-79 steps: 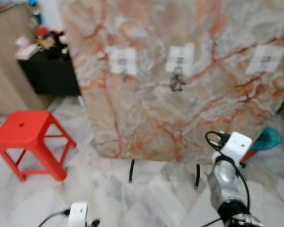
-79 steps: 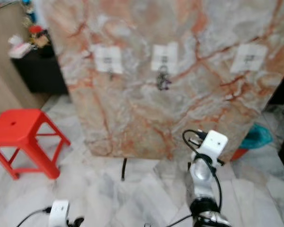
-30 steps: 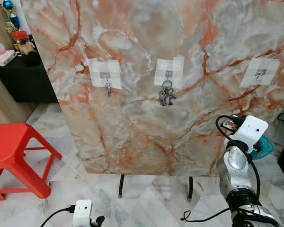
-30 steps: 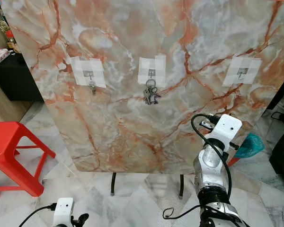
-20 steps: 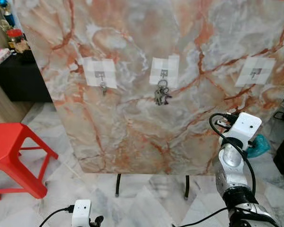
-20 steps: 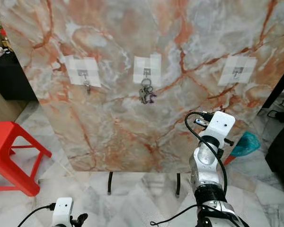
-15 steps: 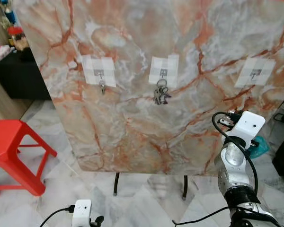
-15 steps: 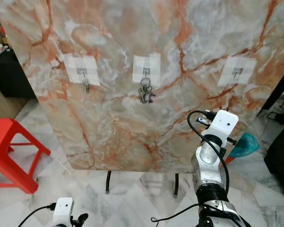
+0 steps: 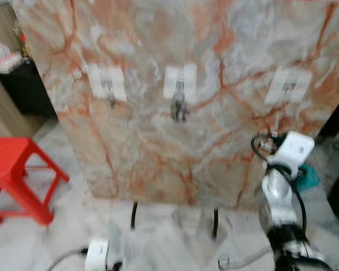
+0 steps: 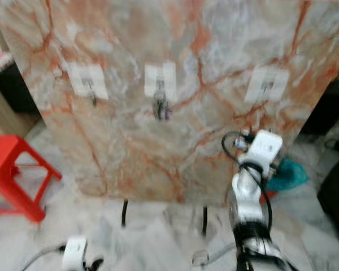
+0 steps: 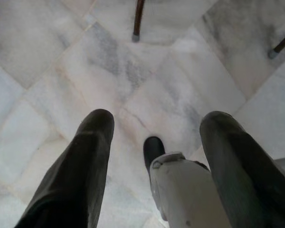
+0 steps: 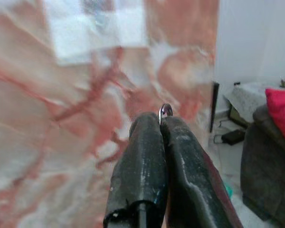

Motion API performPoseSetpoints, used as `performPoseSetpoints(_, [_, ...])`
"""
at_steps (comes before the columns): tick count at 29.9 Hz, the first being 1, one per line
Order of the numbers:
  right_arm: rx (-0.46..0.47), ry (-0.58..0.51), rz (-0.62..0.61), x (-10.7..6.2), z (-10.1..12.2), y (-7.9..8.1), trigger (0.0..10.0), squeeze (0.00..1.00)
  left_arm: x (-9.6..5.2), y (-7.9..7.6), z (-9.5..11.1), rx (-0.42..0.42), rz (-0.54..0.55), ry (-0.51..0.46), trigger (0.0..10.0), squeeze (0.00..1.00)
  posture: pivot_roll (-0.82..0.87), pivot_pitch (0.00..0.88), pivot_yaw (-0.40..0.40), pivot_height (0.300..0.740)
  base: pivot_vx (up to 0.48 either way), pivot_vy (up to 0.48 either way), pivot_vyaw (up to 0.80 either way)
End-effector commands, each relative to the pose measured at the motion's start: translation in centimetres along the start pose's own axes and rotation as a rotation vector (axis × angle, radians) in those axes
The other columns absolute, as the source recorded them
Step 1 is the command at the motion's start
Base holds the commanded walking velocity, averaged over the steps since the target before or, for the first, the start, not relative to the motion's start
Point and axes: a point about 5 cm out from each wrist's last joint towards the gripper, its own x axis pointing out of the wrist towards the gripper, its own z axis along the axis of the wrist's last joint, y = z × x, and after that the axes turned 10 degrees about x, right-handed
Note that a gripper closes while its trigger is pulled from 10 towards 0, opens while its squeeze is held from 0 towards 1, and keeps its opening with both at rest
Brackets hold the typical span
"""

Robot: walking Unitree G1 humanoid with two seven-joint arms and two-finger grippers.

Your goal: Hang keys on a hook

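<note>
A tall marble board stands ahead with three white hook patches. The left hook carries a small key. A bunch of keys hangs from the middle hook. The right hook looks bare. My right arm is raised in front of the board, below that right patch. In the right wrist view my right gripper is shut, and a silver key ring pokes out at its tips, below a white patch. My left gripper hangs open over the marble floor.
A red stool stands on the floor to the left, with a black cabinet behind it. A teal object lies low at the right of the board. The board rests on thin black legs. A dark sofa with a red cushion is off to the right.
The whole picture has shifted slightly and gone blurred, so the camera is moving. My right arm stays raised before the board's right side. The hung keys have not moved.
</note>
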Motion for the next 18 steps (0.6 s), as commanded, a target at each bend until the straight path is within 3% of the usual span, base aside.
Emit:
performPoseSetpoints(1, [0.006,-0.023,0.007,0.32,0.68,0.47,10.0,0.0,-0.1,0.01,-0.39,0.01,0.0,0.013,10.0,0.0,0.03,0.0,-0.037,0.74,0.0,0.0,0.0])
performPoseSetpoints(12, [-0.005,-0.023,-0.006,0.55,0.91,0.63,10.0,0.0,-0.08,0.09,-0.26,0.002,0.011,0.007,10.0,0.0,0.02,0.0,-0.04,0.74,0.0,0.0,0.0])
performPoseSetpoints(15, [-0.038,-0.037,-0.04,0.75,1.08,0.49,10.0,0.0,-0.07,0.21,-0.21,0.002,0.02,0.005,10.0,0.0,0.03,0.0,-0.042,0.74,0.0,0.0,0.0])
performPoseSetpoints(18, [-0.115,-0.077,0.01,0.92,1.54,1.35,10.0,0.0,-0.07,0.43,-0.09,-0.003,0.029,0.0,10.0,0.0,0.03,0.0,-0.043,0.74,0.0,0.0,0.0])
